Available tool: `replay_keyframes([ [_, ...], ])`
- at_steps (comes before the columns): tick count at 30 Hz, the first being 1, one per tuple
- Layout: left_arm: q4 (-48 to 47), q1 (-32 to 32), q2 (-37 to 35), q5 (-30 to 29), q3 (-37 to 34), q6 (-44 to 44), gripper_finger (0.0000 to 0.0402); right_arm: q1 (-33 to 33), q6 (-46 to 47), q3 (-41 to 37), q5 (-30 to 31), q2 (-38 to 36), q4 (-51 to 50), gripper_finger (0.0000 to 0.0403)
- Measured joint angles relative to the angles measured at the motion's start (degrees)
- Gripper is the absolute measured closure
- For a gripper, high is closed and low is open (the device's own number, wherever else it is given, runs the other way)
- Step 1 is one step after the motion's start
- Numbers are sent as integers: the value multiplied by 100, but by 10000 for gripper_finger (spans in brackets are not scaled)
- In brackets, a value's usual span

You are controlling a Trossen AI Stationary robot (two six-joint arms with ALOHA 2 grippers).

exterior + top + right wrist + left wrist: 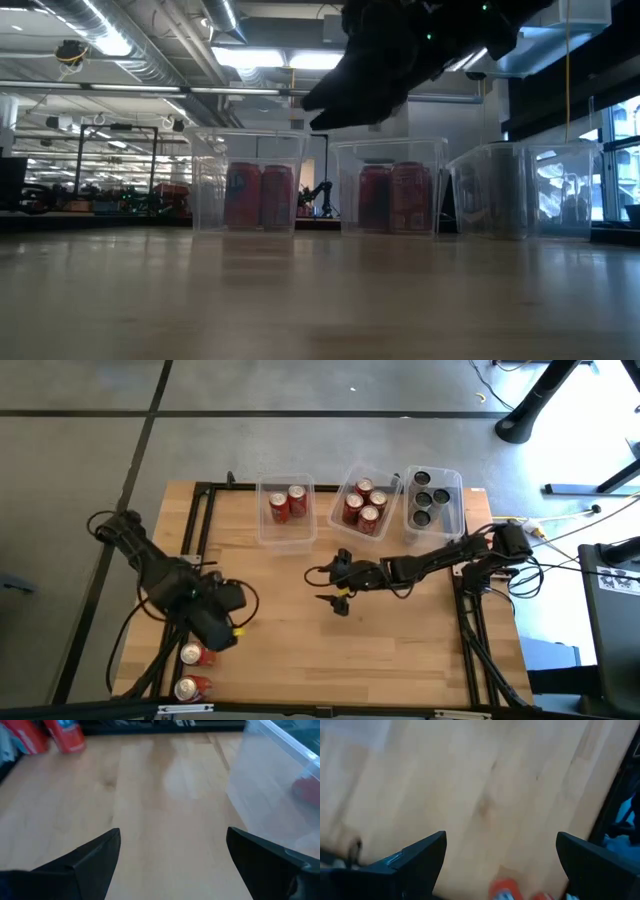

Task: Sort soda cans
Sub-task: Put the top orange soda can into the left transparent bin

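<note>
Two red soda cans stand near the table's near left corner, one just behind the other. My left gripper hovers open beside them; its wrist view shows its fingers spread above the wood, with a red can at the picture's edge. My right gripper is open over the table's middle, empty. The far bins hold the other cans: two red, several red, and four black.
Three clear plastic bins stand in a row along the far edge: left, middle, right. A black frame runs along the table's sides. Bare wood lies between the bins and the near edge. In the low view, the right arm hangs above the bins.
</note>
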Motion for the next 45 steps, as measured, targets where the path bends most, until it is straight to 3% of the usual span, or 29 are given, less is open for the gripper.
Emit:
replay_keyframes([
  [10,-377,-1144,81,726,-41,-3075,39,707,589,0,-8,0,14,42],
  [16,-486,-1515,204,873,-43,-4216,39,1126,889,0,202,0,9,42],
  [31,-470,-1978,717,1840,-47,-5081,39,1521,1114,0,749,0,4,42],
  [45,-133,-2273,932,1840,-323,-5553,39,1519,1195,0,746,0,3,42],
])
